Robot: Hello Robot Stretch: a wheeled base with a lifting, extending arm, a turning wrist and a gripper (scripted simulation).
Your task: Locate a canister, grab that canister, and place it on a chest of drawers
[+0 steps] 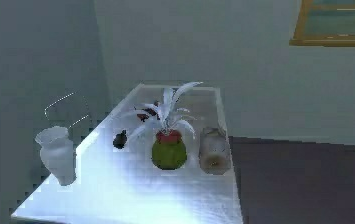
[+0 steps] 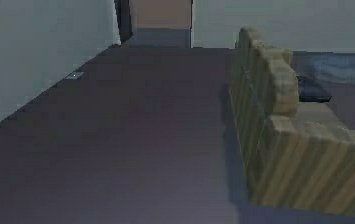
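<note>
Forward view looks down on a glossy white worktop (image 1: 135, 195) pushed into a corner where two grey-blue walls (image 1: 45, 50) meet. Near its left edge stands a white vase (image 1: 57, 153), upright. Toward the middle sits a potted plant (image 1: 169, 148) with pale drooping leaves in a round green pot with a red rim, and a small dark object (image 1: 118, 139) lies just to the left of the pot. Just to the right of the plant stands a pale beige cylinder that reads as the canister (image 1: 214, 150), upright, close to the worktop's right edge and apart from the pot. A framed picture (image 1: 330, 25) hangs high on the back wall at the right, and dark floor (image 1: 305, 180) runs beside the worktop. Arm side view takes in a wide stretch of dark floor leading to a doorway (image 2: 160, 15) at the top, a pale wall on the left, and a tan striped sofa (image 2: 275, 120) at the right with a dark item (image 2: 312, 88) on its seat. The pincer's state cannot be told.
</note>
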